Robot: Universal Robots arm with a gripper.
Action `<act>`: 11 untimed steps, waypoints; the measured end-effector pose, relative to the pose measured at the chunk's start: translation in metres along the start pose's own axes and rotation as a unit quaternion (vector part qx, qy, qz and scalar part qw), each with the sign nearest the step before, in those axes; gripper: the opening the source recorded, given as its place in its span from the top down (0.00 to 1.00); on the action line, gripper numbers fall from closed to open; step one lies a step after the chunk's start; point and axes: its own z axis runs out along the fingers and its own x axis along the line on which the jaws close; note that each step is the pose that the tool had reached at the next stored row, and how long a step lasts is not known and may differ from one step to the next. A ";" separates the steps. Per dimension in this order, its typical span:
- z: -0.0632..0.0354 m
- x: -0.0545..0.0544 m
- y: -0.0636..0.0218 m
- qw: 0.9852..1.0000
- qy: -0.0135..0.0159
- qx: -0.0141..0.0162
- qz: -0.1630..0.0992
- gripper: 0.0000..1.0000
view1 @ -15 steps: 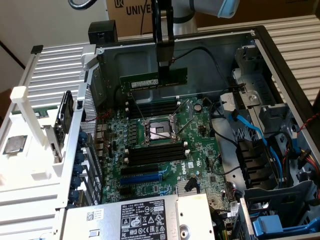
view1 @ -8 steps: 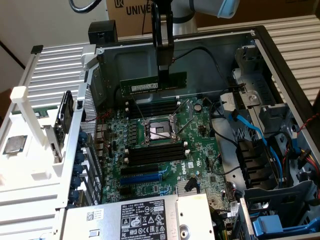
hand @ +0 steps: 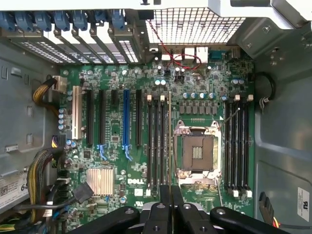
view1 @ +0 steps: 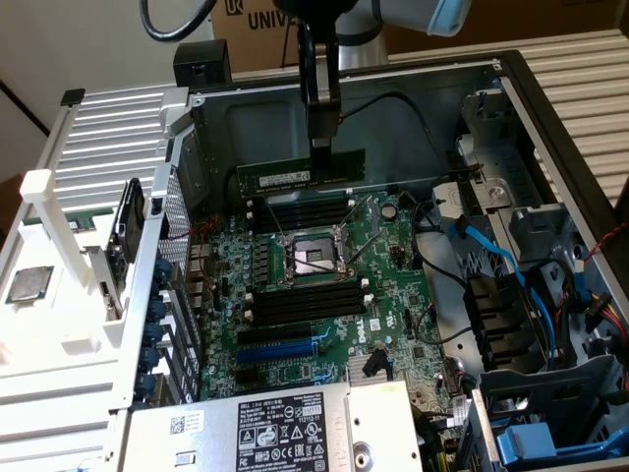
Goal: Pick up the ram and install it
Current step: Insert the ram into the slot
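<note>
The ram (view1: 285, 177) is a long green stick with a pale label, hanging level above the motherboard (view1: 383, 295) inside the open computer case. My gripper (view1: 322, 155) comes down from above and is shut on the stick's upper edge near its right end in the exterior view. Just below it lies the far bank of black memory slots (view1: 300, 209); a second bank (view1: 305, 300) lies on the near side of the processor socket (view1: 313, 258). In the wrist view the ram (hand: 169, 146) shows edge-on as a thin line running out from my gripper (hand: 170, 194), between the memory slots (hand: 156, 141) and the processor socket (hand: 197, 151).
A blue expansion slot (view1: 280, 346) and the grey power supply (view1: 265, 423) sit at the near end of the board. A drive cage with blue cables (view1: 491, 246) fills the exterior view's right. The case's back wall (view1: 275, 118) stands close behind the ram. A white rack (view1: 59, 246) stands on the left.
</note>
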 end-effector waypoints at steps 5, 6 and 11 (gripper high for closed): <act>0.0044 0.000 0.0000 1.000 -0.002 0.000 0.000 0.88; 0.0060 0.000 -0.0001 1.000 -0.002 -0.001 0.000 0.88; 0.0100 0.000 -0.0002 1.000 -0.003 -0.002 0.000 0.88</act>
